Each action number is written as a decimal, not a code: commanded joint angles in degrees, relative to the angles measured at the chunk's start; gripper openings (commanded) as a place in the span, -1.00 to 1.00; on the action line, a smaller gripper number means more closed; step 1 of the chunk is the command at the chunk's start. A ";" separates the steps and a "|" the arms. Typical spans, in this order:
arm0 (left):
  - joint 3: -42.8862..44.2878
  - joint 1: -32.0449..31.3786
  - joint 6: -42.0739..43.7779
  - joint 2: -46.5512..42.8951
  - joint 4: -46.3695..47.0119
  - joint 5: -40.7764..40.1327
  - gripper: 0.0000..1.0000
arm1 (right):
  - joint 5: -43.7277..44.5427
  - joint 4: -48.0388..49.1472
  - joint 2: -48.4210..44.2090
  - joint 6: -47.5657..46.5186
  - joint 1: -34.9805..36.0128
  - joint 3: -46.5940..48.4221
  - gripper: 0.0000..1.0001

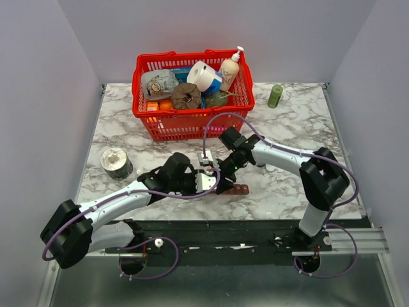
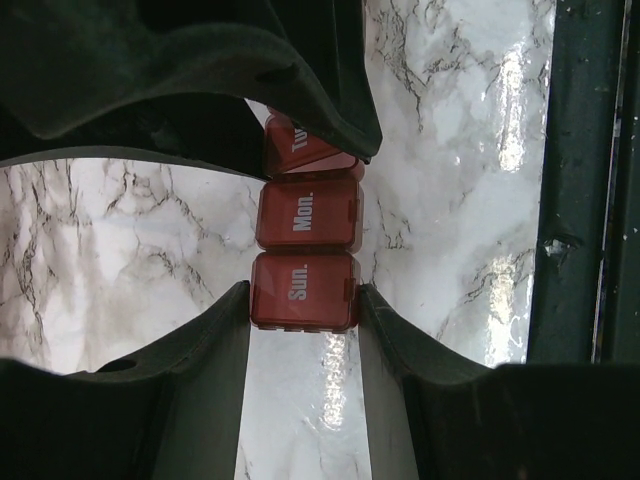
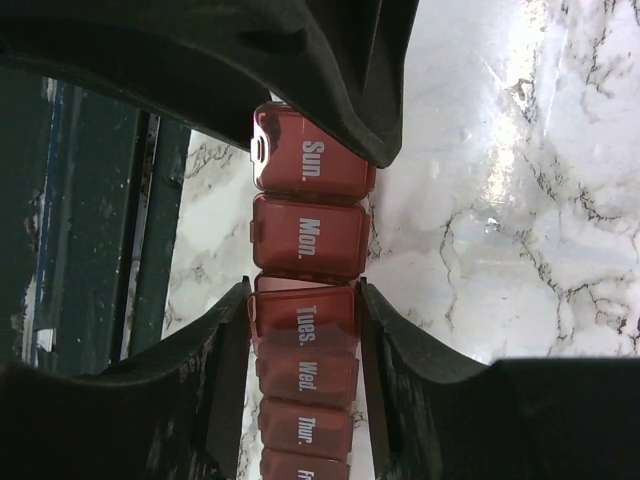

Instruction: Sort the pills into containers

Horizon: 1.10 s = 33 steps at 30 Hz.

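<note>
The containers are one dark red-brown strip of day-labelled lidded compartments (image 1: 238, 189) held near the table's front edge. In the left wrist view the strip (image 2: 305, 215) runs away from me and my left gripper (image 2: 303, 296) is shut on its "Sun." end. In the right wrist view my right gripper (image 3: 303, 298) is closed on the sides of the "Tues." compartment of the strip (image 3: 305, 235), whose lid looks slightly raised. In the top view the left gripper (image 1: 213, 184) and right gripper (image 1: 223, 173) meet over the strip's left part. No pills show.
A red mesh basket (image 1: 192, 125) full of household items stands at the back. A green bottle (image 1: 275, 96) is at the back right. A grey roll (image 1: 116, 164) sits at the left. The dark front rail (image 2: 580, 200) runs close beside the strip.
</note>
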 commanded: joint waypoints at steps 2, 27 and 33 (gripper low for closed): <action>-0.76 0.04 1.66 0.31 1.58 -3.51 -1.00 | -3.62 -3.38 0.61 3.18 -0.95 3.42 0.11; -1.02 -0.40 0.34 1.45 2.45 -2.54 -1.00 | 2.10 0.75 -2.64 3.72 -1.04 -0.71 0.57; -1.20 -0.40 0.17 1.19 2.72 -2.54 -1.00 | 5.43 2.60 -0.54 6.18 0.10 -0.36 0.54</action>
